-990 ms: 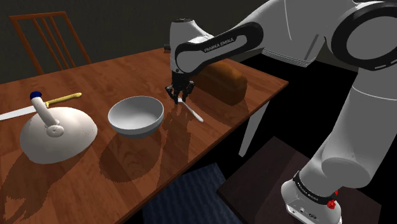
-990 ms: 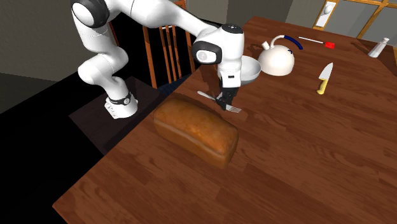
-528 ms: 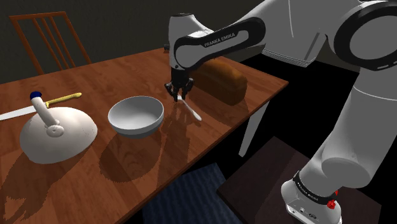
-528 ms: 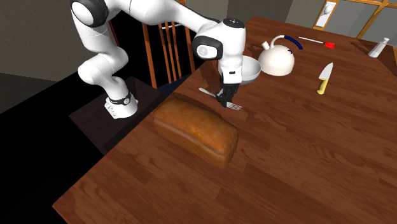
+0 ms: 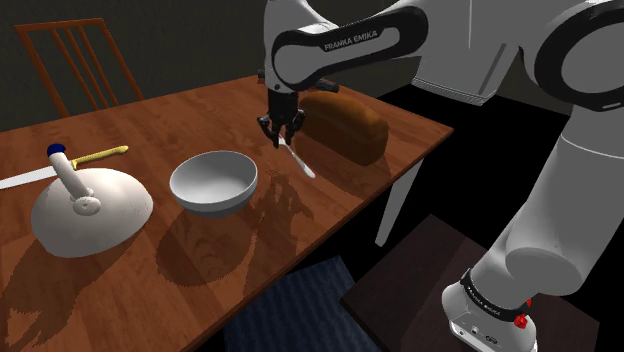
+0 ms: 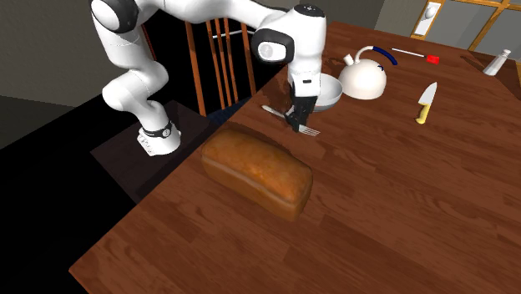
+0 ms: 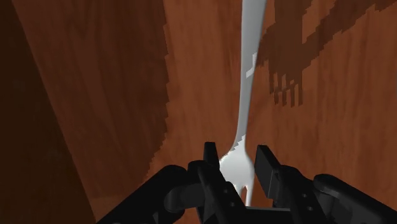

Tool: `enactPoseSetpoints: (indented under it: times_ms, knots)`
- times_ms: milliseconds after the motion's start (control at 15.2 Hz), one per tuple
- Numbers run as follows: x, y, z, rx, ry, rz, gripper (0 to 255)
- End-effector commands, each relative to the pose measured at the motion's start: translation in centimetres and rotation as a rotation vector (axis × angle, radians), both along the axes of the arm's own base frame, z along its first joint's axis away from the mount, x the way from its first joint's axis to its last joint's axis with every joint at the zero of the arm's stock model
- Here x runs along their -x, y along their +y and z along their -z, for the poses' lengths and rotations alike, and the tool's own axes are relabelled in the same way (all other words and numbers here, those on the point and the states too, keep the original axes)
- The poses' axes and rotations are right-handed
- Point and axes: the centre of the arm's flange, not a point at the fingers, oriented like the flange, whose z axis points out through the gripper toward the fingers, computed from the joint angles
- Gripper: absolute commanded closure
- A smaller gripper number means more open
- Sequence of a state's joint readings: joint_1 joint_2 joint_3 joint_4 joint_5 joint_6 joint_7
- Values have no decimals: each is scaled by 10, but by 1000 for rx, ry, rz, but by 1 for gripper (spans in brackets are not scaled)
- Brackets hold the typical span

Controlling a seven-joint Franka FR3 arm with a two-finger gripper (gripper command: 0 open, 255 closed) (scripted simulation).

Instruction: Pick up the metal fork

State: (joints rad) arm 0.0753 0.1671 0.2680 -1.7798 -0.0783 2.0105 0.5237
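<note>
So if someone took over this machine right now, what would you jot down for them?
Gripper: shut on the fork, clasping it near the tine end, with the handle pointing away.
Where: the fork hangs over the table, between the bowl and the loaf.
Done: the grasp is made, and the fork looks just clear of the wood.
Left: raise it higher without loosening the grip.

At the frame's upper middle, the black gripper (image 5: pixel 281 130) clasps a pale fork (image 5: pixel 298 161) over the wooden table (image 5: pixel 170 120), between a bowl (image 5: pixel 213 181) and a bread loaf (image 5: pixel 347 124).
</note>
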Motion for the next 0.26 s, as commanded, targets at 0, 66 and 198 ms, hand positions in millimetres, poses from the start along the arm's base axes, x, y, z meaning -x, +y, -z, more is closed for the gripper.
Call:
enactPoseSetpoints:
  times_ms: [0,66,198]
  knots:
    - [1,0,-11,0,1,0,255]
    - [1,0,-16,0,1,0,255]
    - [1,0,-17,0,1,0,255]
